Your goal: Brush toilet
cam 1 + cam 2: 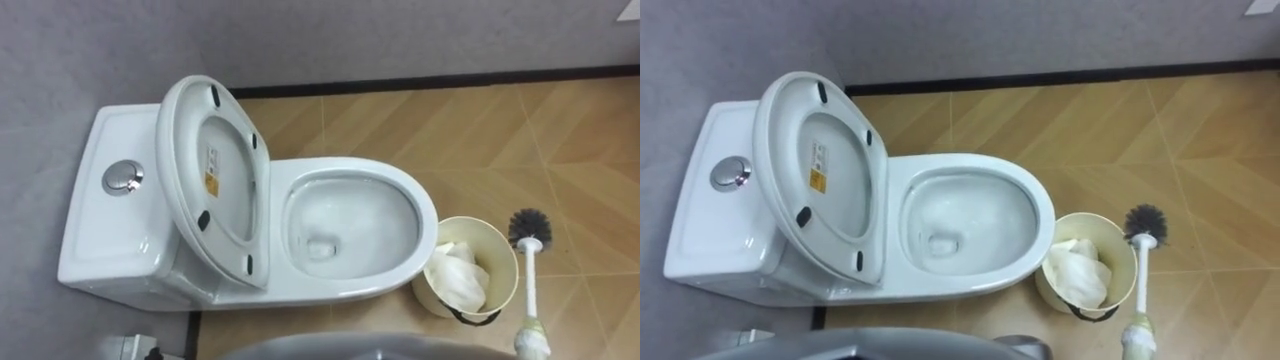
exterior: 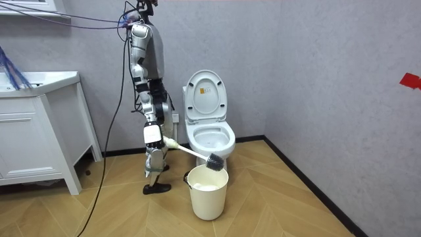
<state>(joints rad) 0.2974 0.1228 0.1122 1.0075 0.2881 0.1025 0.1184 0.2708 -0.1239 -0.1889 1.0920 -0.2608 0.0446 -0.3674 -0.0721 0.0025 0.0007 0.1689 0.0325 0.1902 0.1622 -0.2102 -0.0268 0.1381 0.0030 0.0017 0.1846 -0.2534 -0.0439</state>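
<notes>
Toilet (image 1: 120, 235) lies 9-to-3 in the eye views, w/ the tank at 9 against the grey wall and the bowl (image 1: 350, 220) at 3. Seat + lid (image 1: 215, 175) are flipped up, so the bowl is open. Floor is wood-look herringbone.

Cream bin (image 1: 478, 222) sits just beside the bowl at about its 4 o'clock, w/ white crumpled stuff (image 1: 460, 275) in it.

Toilet brush (image 1: 530, 285) is at the bin's 3 o'clock. Its long axis runs pretty much 6-to-12, w/ the dark bristle head pointing to 12 and the white handle dropping to 6, off the bottom edge. In the room view it's up off the floor, slanting down, w/ the head right over the bin's rim. Can't tell if it touches.

Right hand (image 2: 158, 137) is clenched on the handle's end. The robot stands beside the toilet, on the room view's left.

Round chrome flush btn (image 1: 122, 177) sits on top of the tank.
</notes>
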